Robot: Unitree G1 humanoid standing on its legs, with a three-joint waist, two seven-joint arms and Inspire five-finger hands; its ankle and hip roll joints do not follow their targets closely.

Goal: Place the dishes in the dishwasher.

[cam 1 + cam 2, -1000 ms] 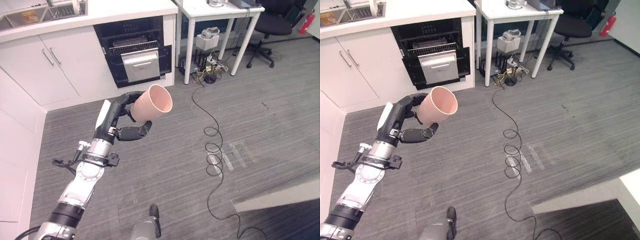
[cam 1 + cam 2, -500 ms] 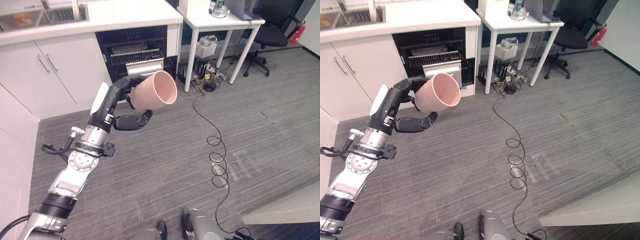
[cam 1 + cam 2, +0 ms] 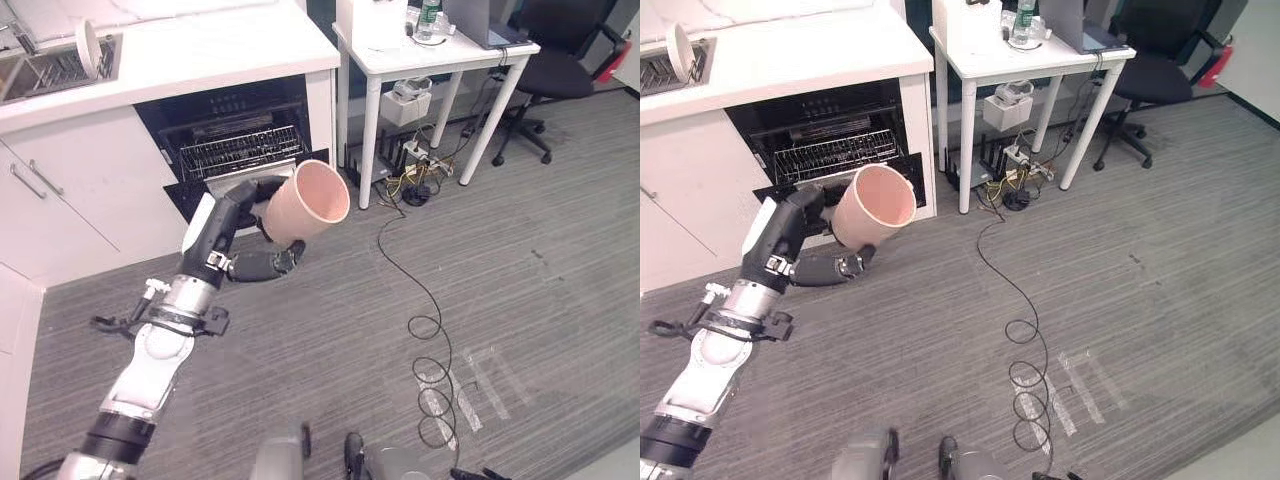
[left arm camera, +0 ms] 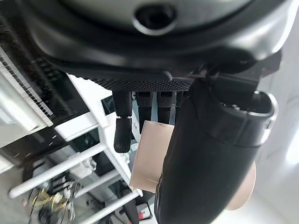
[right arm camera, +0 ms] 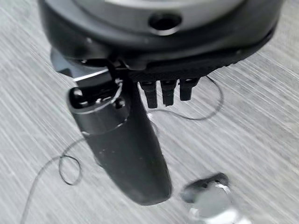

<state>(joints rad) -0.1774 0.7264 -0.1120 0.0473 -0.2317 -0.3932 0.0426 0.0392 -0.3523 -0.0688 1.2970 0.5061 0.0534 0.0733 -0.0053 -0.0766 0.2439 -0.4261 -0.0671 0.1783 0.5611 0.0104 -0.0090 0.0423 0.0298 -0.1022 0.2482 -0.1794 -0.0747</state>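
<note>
Your left hand (image 3: 236,232) has fingers and thumb curled round the pale pink plastic cup (image 3: 305,203), lying tilted with its mouth toward the right. The open black dishwasher with its wire rack (image 3: 238,150) sits just beyond, slightly left. Right hand (image 5: 126,154) relaxed, holding nothing

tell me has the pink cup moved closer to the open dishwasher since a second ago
Yes. The pink plastic cup, held in the left hand, now overlaps the open black dishwasher's lower edge; earlier it was over the grey floor, clear of it.
</note>
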